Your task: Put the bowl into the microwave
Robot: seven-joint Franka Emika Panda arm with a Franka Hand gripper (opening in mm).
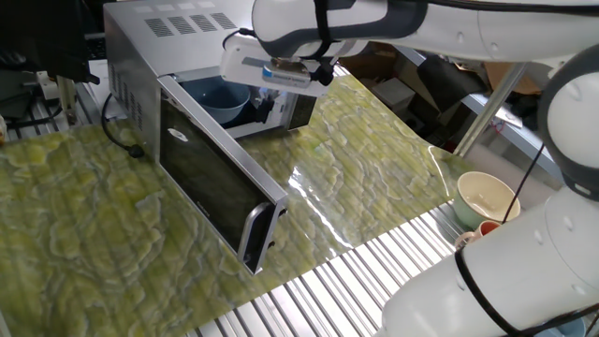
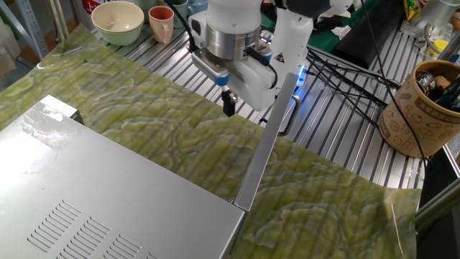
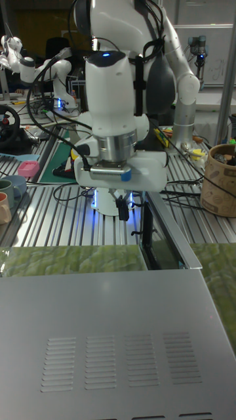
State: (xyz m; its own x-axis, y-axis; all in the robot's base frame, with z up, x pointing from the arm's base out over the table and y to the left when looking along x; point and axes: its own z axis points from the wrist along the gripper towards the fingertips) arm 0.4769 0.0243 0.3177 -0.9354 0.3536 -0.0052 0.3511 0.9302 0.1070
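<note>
Light-blue bowl [image 1: 223, 97] sitting inside the open microwave [image 1: 154, 56], on the cavity floor toward its left side, paler blue within, nothing visible in it. Dark glass door [image 1: 213, 183] swung fully out, reaching toward 5 o'clock in one fixed view, handle at its far end. Seen edge-on as a thin grey bar in the other fixed view, above the silver top with its vent slots [image 2: 79, 226]. Green marbled mat [image 1: 84, 234] spread under the microwave.

Cream bowl [image 2: 118, 20] with a greenish outside parked at 11 o'clock in that view, on the slatted table [image 2: 338, 137], a pinkish cup [image 2: 161, 21] just beside it. Tan patterned pot [image 2: 422, 108] at 3 o'clock, holding dark items too small to make out.

White arm bent over the microwave's open front, wrist pointing straight down. Gripper [image 2: 228, 102] hanging above the mat just outside the cavity, apart from the bowl, holding nothing. Dark fingers pressed together into one narrow tip, no gap showing between them.
</note>
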